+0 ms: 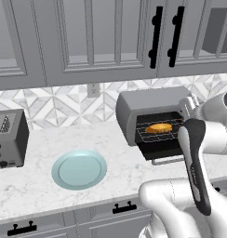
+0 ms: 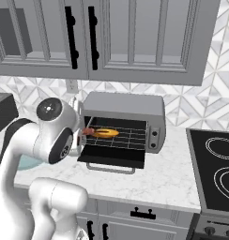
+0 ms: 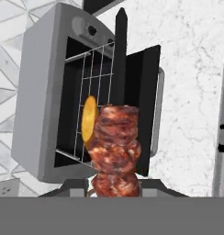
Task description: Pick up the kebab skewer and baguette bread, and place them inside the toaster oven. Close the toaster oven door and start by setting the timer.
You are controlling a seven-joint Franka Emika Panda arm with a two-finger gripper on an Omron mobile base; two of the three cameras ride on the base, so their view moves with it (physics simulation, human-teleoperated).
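Kebab skewer point(image 3: 116, 151): reddish-brown chunks, dark pointed stick, by golden baguette bread point(image 3: 89, 120).

Fingers hidden behind kebab skewer point(image 3: 116, 149), grip unclear, baguette bread point(image 3: 89, 121) partly covered by meat, slot toaster point(image 1: 8, 139) cut off at left edge

Toaster oven point(image 2: 123, 123) mouth open, toaster oven door point(image 2: 112, 156) dropped flat onto the counter point(image 1: 129, 174), so entry from the front is free above the flap. Baguette bread point(image 1: 159, 128) lies on the wire rack point(image 2: 128, 136), taking the left-middle part; rack to its right bare. Kebab skewer point(image 3: 116, 149), clamped in the gripper point(image 3: 114, 190), sits in front of the opening, beside the baguette bread. Plate point(image 1: 79, 169) and slot toaster point(image 1: 9, 138) stand well apart to the left.
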